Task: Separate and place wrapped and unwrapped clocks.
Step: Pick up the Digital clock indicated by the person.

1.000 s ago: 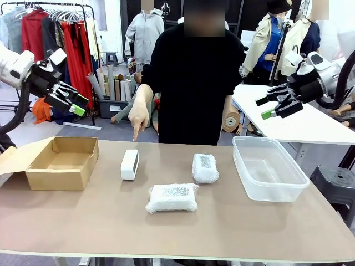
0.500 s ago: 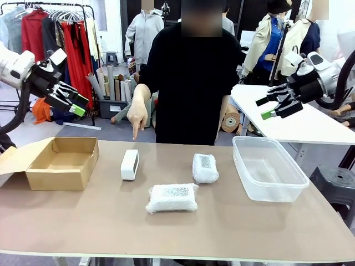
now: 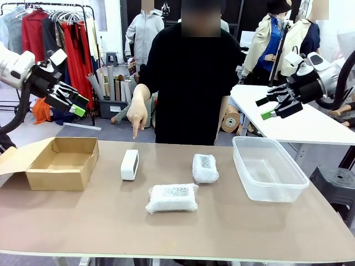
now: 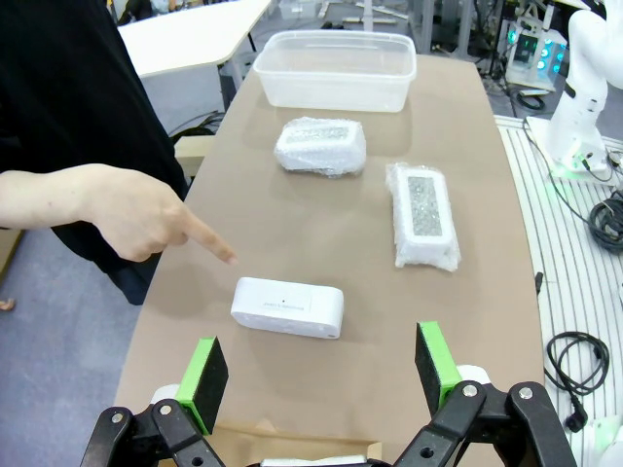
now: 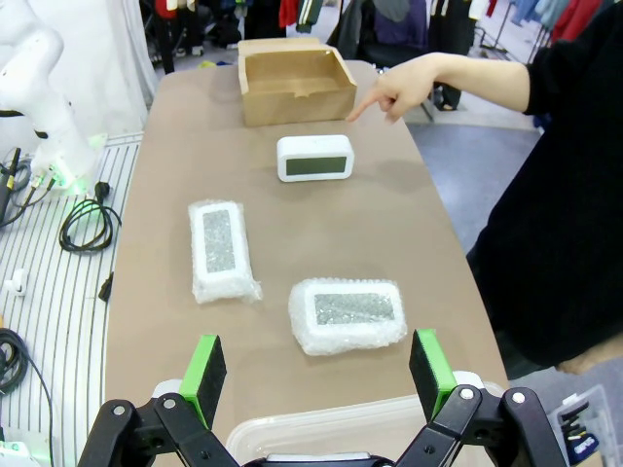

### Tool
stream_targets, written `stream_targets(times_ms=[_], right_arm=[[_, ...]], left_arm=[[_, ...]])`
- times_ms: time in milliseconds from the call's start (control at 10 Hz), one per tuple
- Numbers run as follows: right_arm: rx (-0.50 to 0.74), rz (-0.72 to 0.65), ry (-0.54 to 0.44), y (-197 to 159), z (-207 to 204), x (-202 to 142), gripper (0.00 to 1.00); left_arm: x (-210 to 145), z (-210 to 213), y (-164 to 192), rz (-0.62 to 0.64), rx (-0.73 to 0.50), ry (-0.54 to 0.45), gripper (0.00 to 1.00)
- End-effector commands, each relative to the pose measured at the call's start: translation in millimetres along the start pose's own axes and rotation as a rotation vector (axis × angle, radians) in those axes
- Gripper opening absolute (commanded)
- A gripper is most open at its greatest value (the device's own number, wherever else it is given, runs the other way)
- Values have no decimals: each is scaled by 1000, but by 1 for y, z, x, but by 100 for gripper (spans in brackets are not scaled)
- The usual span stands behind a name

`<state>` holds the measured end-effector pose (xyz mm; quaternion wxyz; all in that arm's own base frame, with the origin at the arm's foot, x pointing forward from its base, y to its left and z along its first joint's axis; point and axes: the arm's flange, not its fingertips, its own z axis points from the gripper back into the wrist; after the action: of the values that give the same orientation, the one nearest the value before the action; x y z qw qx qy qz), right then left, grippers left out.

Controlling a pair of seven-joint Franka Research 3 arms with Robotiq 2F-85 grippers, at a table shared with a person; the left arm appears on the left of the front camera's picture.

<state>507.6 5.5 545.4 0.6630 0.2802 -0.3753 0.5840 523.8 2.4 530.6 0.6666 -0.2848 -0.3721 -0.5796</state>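
Observation:
The bare white clock (image 3: pixel 130 164) stands on edge on the table's left-middle; the person's hand (image 3: pixel 137 116) points down at it from just above. It also lies in the left wrist view as the clock (image 4: pixel 288 306) and in the right wrist view as the clock (image 5: pixel 314 158). The long bubble-wrap bundle (image 3: pixel 172 198) lies near the front middle, the small bundle (image 3: pixel 205 168) behind it to the right. My left gripper (image 3: pixel 75 103) hangs open high above the cardboard box. My right gripper (image 3: pixel 269 108) is open, raised above the plastic tub.
An open cardboard box (image 3: pixel 61 162) sits at the table's left. A clear plastic tub (image 3: pixel 268 168) sits at the right. The person in black (image 3: pixel 191 77) stands at the far edge. A white table (image 3: pixel 294 119) is behind on the right.
The person's pointing hand has shifted very slightly above the bare clock. Both arms and all clocks stay where they were.

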Motion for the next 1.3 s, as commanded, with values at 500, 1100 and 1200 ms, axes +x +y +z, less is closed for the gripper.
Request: stream_targets(times_ms=[500, 1100, 1200], right_arm=[[2, 2, -2, 2, -1, 0, 100], [2, 2, -2, 2, -1, 0, 100], [2, 2, -2, 2, -1, 0, 100]], left_arm=[[1, 1, 0, 0, 1, 0, 100], [1, 1, 0, 0, 1, 0, 100], [1, 1, 0, 0, 1, 0, 100]])
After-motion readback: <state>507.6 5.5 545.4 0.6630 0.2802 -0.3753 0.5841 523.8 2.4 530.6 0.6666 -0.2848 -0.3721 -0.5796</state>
